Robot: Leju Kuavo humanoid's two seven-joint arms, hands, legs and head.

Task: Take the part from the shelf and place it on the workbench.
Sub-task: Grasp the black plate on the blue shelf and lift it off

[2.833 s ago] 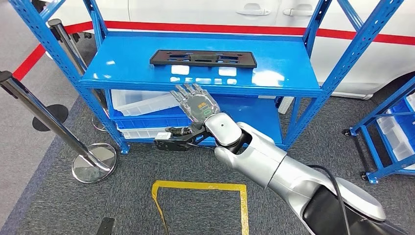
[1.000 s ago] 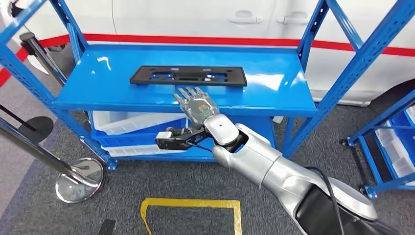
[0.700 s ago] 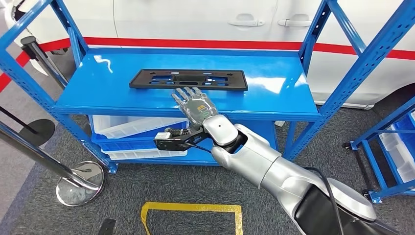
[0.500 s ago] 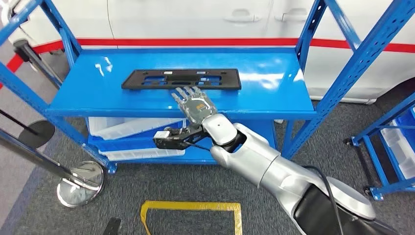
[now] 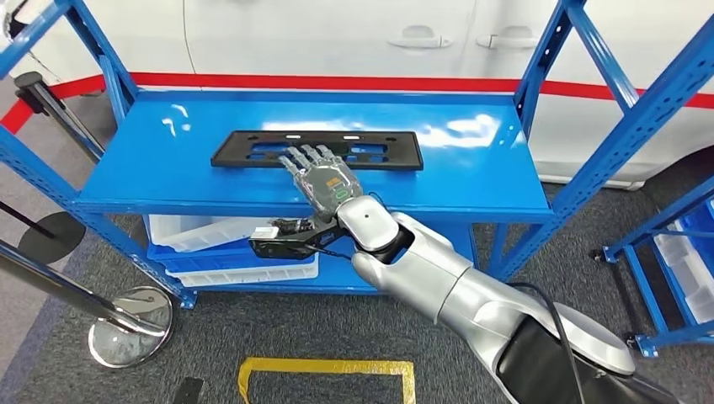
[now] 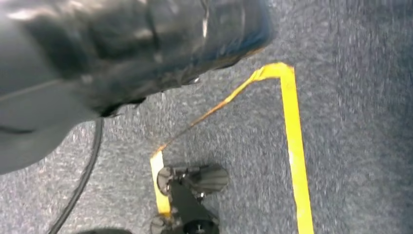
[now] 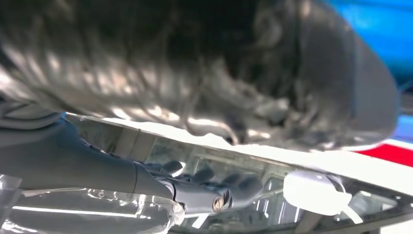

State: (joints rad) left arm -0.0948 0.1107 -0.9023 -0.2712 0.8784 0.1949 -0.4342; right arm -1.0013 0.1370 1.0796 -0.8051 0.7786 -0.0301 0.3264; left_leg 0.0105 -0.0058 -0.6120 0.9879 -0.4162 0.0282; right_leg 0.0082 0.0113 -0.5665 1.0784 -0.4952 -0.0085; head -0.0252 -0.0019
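Note:
A flat black part with several cut-outs lies across the top level of the blue shelf. My right hand reaches over the shelf's front edge, palm down and fingers stretched out. Its fingertips lie on or just over the part's near edge. The thumb stands apart in front of the shelf board, and the hand holds nothing. In the right wrist view the thumb shows large and blurred. My left hand is a blurred grey mass above the carpet; how its fingers lie is unclear.
White plastic bins sit on the lower level. Blue uprights frame the shelf, and another blue rack stands right. A chrome stanchion base stands left, yellow floor tape lies near, and a white car is behind.
The camera has come closer to the shelf. My right hand has moved forward from the shelf's front edge until its fingertips reach the part's near edge.

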